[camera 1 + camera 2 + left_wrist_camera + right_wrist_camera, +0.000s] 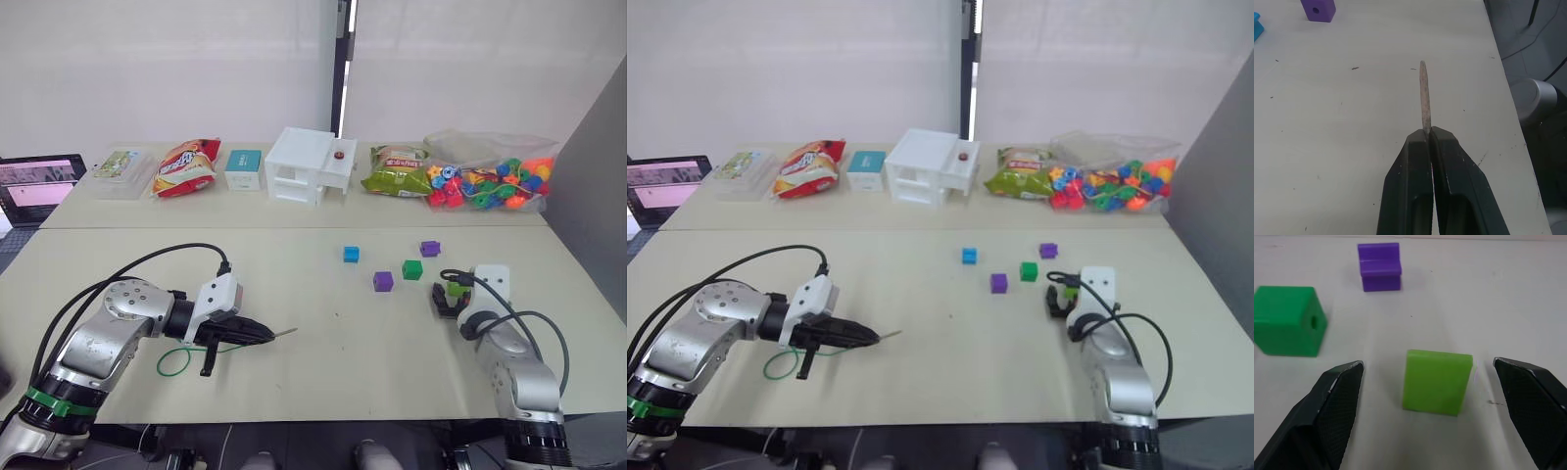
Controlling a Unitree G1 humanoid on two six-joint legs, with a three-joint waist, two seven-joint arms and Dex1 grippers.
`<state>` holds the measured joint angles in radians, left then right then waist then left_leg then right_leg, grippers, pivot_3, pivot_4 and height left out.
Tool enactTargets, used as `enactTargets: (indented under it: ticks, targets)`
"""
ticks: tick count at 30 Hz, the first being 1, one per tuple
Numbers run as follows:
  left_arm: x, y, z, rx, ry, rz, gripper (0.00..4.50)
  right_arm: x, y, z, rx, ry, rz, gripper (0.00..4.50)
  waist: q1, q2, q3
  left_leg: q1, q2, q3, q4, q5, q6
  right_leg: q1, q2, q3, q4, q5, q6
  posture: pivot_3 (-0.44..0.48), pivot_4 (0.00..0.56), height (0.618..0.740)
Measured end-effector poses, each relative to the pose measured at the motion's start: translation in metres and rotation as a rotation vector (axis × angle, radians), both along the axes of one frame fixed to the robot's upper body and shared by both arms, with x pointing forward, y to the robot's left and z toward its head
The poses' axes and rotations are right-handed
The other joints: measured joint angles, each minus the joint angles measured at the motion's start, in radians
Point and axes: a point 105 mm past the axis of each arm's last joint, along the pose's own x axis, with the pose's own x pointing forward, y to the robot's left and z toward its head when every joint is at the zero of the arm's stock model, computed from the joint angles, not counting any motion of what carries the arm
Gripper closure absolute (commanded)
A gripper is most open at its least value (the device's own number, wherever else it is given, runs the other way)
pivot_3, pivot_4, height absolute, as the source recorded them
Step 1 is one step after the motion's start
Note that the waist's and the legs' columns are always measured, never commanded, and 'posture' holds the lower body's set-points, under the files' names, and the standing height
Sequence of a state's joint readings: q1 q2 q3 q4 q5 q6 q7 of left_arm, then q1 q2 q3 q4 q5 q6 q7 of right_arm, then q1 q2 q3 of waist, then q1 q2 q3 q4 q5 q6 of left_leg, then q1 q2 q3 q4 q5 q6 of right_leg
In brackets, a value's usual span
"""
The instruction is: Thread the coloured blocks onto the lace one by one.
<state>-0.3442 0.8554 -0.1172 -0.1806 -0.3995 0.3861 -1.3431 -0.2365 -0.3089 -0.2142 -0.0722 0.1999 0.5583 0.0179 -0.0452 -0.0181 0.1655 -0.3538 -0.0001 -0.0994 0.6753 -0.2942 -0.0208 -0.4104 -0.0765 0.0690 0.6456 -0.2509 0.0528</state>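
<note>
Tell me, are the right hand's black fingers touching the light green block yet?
Apart. In the right wrist view, the light green block sits on the table between the right gripper's open fingers, with bare table showing on both sides of it.

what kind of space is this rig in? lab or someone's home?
Most likely a lab or test room, not a home: two plain work tables pushed together before white curtains, staged props in a row such as a snack bag, and a laptop at the table's edge.
</note>
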Motion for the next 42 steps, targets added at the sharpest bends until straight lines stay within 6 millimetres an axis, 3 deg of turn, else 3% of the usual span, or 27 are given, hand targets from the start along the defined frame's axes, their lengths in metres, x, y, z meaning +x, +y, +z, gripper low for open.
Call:
enactTargets:
  ticks: [6, 9, 13, 15, 17, 21, 27, 38, 40, 42]
  targets:
    - [0.0, 0.001, 0.0, -0.001, 0.003, 0.007, 4.5, 0.0, 0.012, -0.004, 0.058, -0.018, -0.004, 2.61, 0.0, 0.0, 0.0, 0.0, 0.0, 0.0, 0.0, 0.0, 0.0, 0.0, 0.0, 0.0, 0.0, 0.0, 0.0, 0.0, 0.15, 0.74]
    - [0.001, 0.002, 0.001, -0.002, 0.0, 0.011, 4.5, 0.0, 0.014, -0.004, 0.069, -0.023, -0.003, 3.34, 0.001, 0.0, 0.0, 0.0, 0.0, 0.0, 0.0, 0.0, 0.0, 0.0, 0.0, 0.0, 0.0, 0.0, 0.0, 0.0, 0.15, 0.74]
    - [0.001, 0.002, 0.001, -0.002, 0.0, 0.011, 4.5, -0.003, 0.008, -0.004, 0.09, -0.03, -0.038, 3.34, 0.001, 0.0, 0.0, 0.0, 0.0, 0.0, 0.0, 0.0, 0.0, 0.0, 0.0, 0.0, 0.0, 0.0, 0.0, 0.0, 0.15, 0.74]
    - [0.001, 0.002, 0.001, -0.002, 0.0, 0.011, 4.5, -0.012, 0.004, -0.001, 0.089, -0.037, -0.064, 3.34, 0.003, 0.0, 0.0, -0.001, 0.0, 0.0, 0.0, 0.0, 0.0, -0.002, 0.0, 0.0, 0.0, 0.0, 0.0, 0.0, 0.15, 0.74]
    - [0.001, 0.002, 0.002, -0.002, 0.0, 0.014, 4.5, -0.025, 0.013, 0.006, 0.091, -0.051, -0.054, 3.34, 0.001, 0.0, 0.0, -0.003, 0.0, 0.0, 0.0, 0.0, 0.0, -0.004, 0.0, 0.0, 0.002, 0.0, 0.0, 0.0, 0.15, 0.74]
    - [0.002, 0.002, 0.003, -0.004, -0.004, 0.013, 4.5, -0.052, 0.056, 0.024, 0.1, -0.069, 0.043, 3.34, -0.008, 0.001, 0.0, -0.009, 0.001, 0.0, 0.0, 0.0, 0.0, -0.013, 0.001, 0.002, 0.005, 0.0, -0.001, 0.0, 0.15, 0.74]
    - [0.003, 0.004, 0.006, -0.001, 0.003, -0.002, 4.5, -0.097, 0.158, 0.025, 0.112, 0.003, 0.324, 3.34, -0.008, 0.001, 0.0, -0.009, 0.0, 0.0, 0.001, 0.0, -0.001, -0.012, 0.0, 0.001, 0.003, 0.0, -0.001, 0.0, 0.15, 0.74]
    - [0.005, 0.013, 0.02, 0.051, 0.012, -0.045, 4.5, -0.1, 0.181, -0.013, 0.111, 0.114, 0.305, 3.34, -0.001, 0.001, -0.001, -0.008, 0.0, 0.0, 0.001, 0.0, -0.001, -0.011, 0.001, 0.0, 0.003, 0.0, -0.001, 0.0, 0.15, 0.74]
    - [0.006, 0.015, 0.019, 0.051, 0.025, -0.041, 4.5, -0.1, 0.18, -0.015, 0.126, 0.106, 0.301, 2.28, -0.001, 0.0, -0.001, -0.008, 0.0, 0.0, 0.001, 0.0, -0.001, -0.011, 0.001, 0.0, 0.003, 0.0, -0.001, 0.0, 0.15, 0.74]
    - [0.007, 0.015, 0.019, 0.052, 0.029, -0.042, 4.5, -0.1, 0.178, -0.016, 0.143, 0.096, 0.298, 1.63, -0.001, 0.0, -0.001, -0.008, 0.0, 0.0, 0.001, 0.0, -0.001, -0.011, 0.001, 0.0, 0.003, 0.0, -0.001, 0.0, 0.15, 0.74]
